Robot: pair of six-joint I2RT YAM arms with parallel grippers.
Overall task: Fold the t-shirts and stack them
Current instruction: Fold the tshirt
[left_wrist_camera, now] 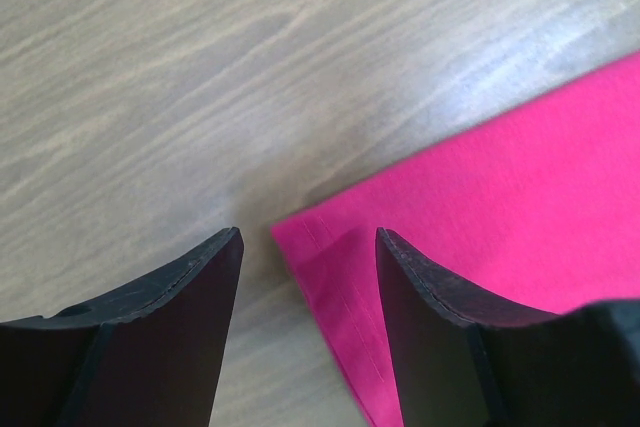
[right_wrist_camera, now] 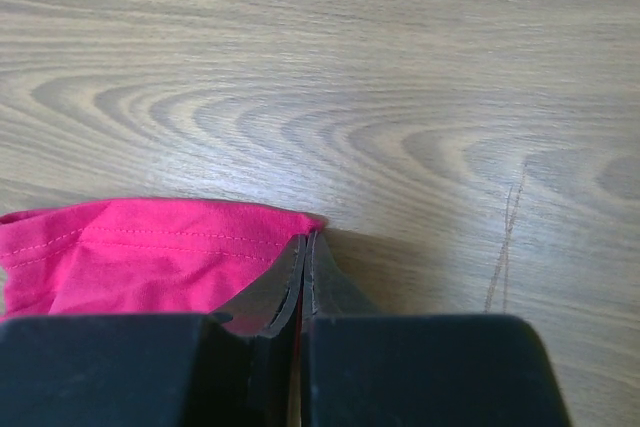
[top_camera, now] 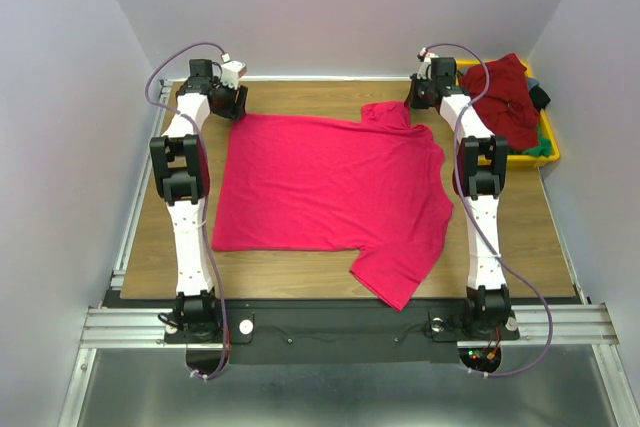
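Crimson t-shirt (top_camera: pixel 330 182) spread flat on the wood surface (top_camera: pixel 270 272), hem left, sleeves right. Left jaws wide, straddling the far-left hem corner; cloth not yet pinched. Right jaws closed tight on the far sleeve's edge, far right. Judgement: the left should settle onto the corner and close on both layers, then both ends lift evenly so the fold lands straight. Other shirts sit in the yellow bin (top_camera: pixel 548 152), far right.

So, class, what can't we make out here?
Top external: shirts under the maroon t-shirt in the yellow bin, covered by it.
Right wrist: whether the shut right gripper pinches the crimson t-shirt; its fingers hide that.
Left wrist: most of that shirt, cut off by the frame.
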